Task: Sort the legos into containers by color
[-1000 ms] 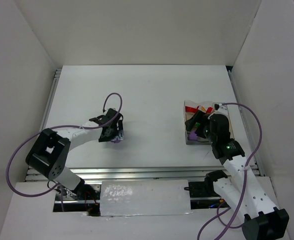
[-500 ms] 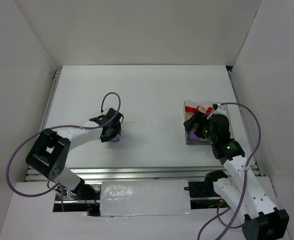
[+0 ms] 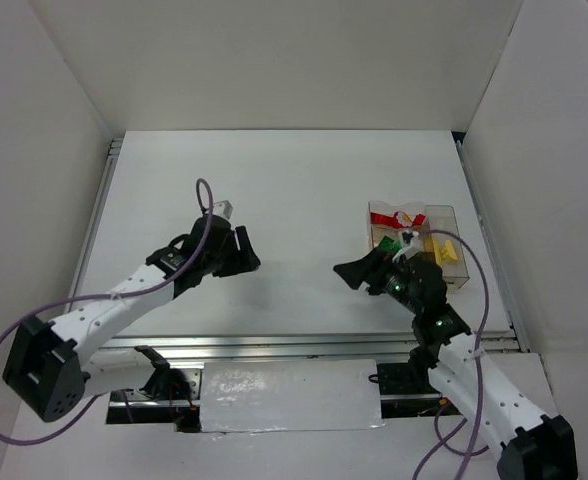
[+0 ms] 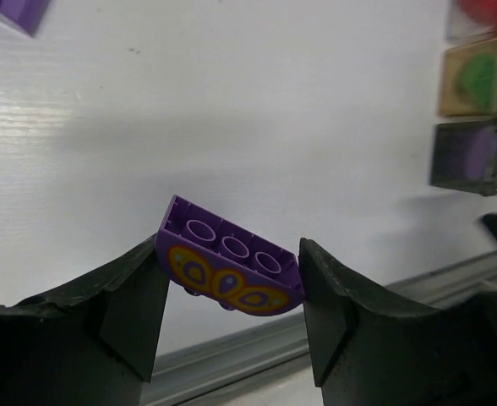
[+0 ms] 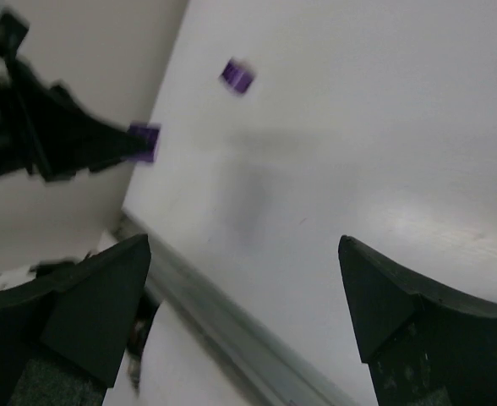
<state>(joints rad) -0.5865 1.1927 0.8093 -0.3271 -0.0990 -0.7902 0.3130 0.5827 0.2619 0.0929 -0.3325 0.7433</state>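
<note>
purple lego (image 4: 232,275) in left gripper (image 4: 230,260), seemingly pinched

White table (image 3: 294,190) inside plain white walls (image 3: 274,60), evenly lit

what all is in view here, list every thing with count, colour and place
held brick: one, purple, rounded with a printed face, between the left jaws, off the table
loose brick: one, purple, on the table, apart from the bins
bins: one joined cluster, clear, right side of the table
binned bricks: red, green, yellow, each colour in its own bin; counts too small to tell
table: one, white
left arm: white and black, jaws shut on the held brick
right arm: white and black, jaws open and empty, just left of the bins
</note>
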